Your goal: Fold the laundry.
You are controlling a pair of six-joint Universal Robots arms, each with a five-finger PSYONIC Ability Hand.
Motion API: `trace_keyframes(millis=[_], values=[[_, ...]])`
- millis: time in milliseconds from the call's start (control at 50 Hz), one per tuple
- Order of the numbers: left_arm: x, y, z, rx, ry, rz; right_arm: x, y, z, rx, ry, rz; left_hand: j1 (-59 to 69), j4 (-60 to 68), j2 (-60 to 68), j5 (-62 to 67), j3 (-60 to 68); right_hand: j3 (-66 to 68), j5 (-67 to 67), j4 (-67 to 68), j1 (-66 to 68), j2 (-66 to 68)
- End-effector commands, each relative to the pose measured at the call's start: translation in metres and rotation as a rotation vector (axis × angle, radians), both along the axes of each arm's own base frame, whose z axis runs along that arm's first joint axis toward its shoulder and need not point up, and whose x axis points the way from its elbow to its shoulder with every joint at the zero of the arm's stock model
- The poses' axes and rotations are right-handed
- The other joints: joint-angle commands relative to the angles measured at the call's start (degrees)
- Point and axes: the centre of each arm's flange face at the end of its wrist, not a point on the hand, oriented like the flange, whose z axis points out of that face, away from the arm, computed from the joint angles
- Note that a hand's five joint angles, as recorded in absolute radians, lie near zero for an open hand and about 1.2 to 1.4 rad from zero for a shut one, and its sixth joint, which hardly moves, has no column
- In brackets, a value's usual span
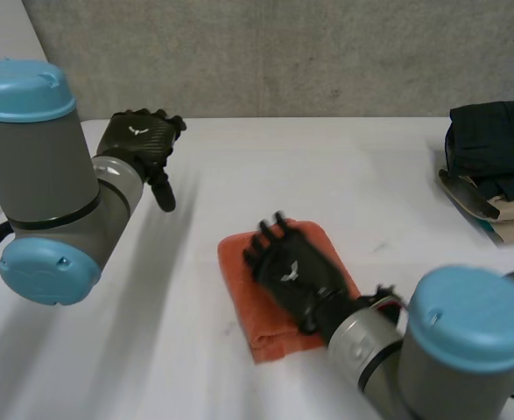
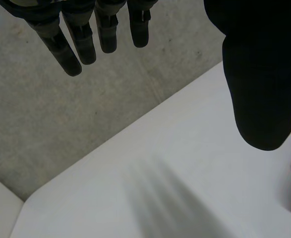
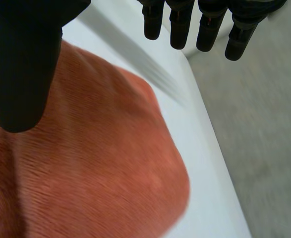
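You see the orange cloth (image 1: 272, 337) folded into a small thick rectangle, lying near the middle of the white table (image 1: 344, 175), a little toward your near edge. The right hand (image 1: 292, 273) lies over its middle with fingers straight and slightly spread, grasping nothing. In the right wrist view the cloth (image 3: 100, 163) sits under the palm, its rounded corner short of the fingertips, and the thumb stands apart from the fingers. You cannot tell whether the palm presses the cloth. The left hand (image 1: 139, 140) hangs above the table's far left side, well apart from the cloth, fingers straight and relaxed. A pile of clothes (image 1: 493, 140), dark over beige, sits at the table's right edge. A grey concrete surface (image 1: 283, 52) lies beyond the table's far edge.
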Motion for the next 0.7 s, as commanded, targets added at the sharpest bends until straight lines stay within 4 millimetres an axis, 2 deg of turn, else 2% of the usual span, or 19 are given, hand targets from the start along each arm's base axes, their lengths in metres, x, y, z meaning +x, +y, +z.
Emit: trace_keyframes(millis=[20, 80, 140, 180, 220, 240, 300, 320, 380, 400, 480, 560, 700], values=[[-0.019, 0.014, 0.018, -0.038, 0.039, -0.044, -0.019, -0.028, 0.058, 0.301, -0.308, -0.155, -1.12, -1.25, -1.51, -2.8, -1.73, -1.9, -2.75, -2.1, -2.74, -2.11], [-0.035, 0.029, 0.025, -0.039, 0.076, -0.1, -0.027, -0.045, 0.076, 0.445, -0.433, -0.194, -1.12, -1.25, -1.51, -2.8, -1.73, -1.9, -2.75, -2.1, -2.74, -2.11], [-0.051, 0.046, 0.027, -0.026, 0.102, -0.161, -0.032, -0.062, 0.076, 0.543, -0.468, -0.239, -1.12, -1.25, -1.51, -2.8, -1.73, -1.9, -2.75, -2.1, -2.74, -2.11], [-0.068, 0.064, 0.02, 0.01, 0.112, -0.22, -0.031, -0.076, 0.074, 0.604, -0.463, -0.267, -1.12, -1.25, -1.51, -2.8, -1.73, -1.9, -2.75, -2.1, -2.74, -2.11], [-0.078, 0.076, 0.01, 0.051, 0.106, -0.252, -0.03, -0.081, 0.069, 0.633, -0.427, -0.287, -1.12, -1.25, -1.51, -2.8, -1.73, -1.9, -2.75, -2.1, -2.74, -2.11], [-0.086, 0.085, -0.002, 0.097, 0.097, -0.266, -0.03, -0.087, 0.064, 0.654, -0.388, -0.306, -1.12, -1.25, -1.51, -2.8, -1.73, -1.9, -2.75, -2.1, -2.74, -2.11], [-0.095, 0.097, -0.022, 0.172, 0.083, -0.261, -0.03, -0.096, 0.056, 0.677, -0.323, -0.328, -1.12, -1.25, -1.51, -2.8, -1.73, -1.9, -2.75, -2.1, -2.74, -2.11], [-0.097, 0.101, -0.037, 0.218, 0.067, -0.232, -0.031, -0.1, 0.05, 0.696, -0.281, -0.337, -1.12, -1.25, -1.51, -2.8, -1.73, -1.9, -2.75, -2.1, -2.74, -2.11], [-0.098, 0.103, -0.057, 0.27, 0.046, -0.164, -0.032, -0.106, 0.039, 0.726, -0.226, -0.345, -1.12, -1.25, -1.51, -2.8, -1.73, -1.9, -2.75, -2.1, -2.74, -2.11], [-0.097, 0.102, -0.071, 0.294, 0.029, -0.11, -0.032, -0.107, 0.03, 0.749, -0.203, -0.351, -1.12, -1.25, -1.51, -2.8, -1.73, -1.9, -2.75, -2.1, -2.74, -2.11], [-0.092, 0.102, -0.097, 0.329, -0.027, -0.013, -0.032, -0.111, 0.012, 0.766, -0.159, -0.362, -1.12, -1.25, -1.51, -2.8, -1.73, -1.9, -2.75, -2.1, -2.74, -2.11], [-0.087, 0.1, -0.109, 0.331, -0.075, 0.041, -0.036, -0.116, 0.0, 0.733, -0.142, -0.368, -1.12, -1.25, -1.51, -2.8, -1.73, -1.9, -2.75, -2.1, -2.74, -2.11], [-0.082, 0.101, -0.11, 0.334, -0.099, 0.046, -0.037, -0.117, -0.009, 0.629, -0.116, -0.349, -1.12, -1.25, -1.51, -2.8, -1.73, -1.9, -2.75, -2.1, -2.74, -2.11]])
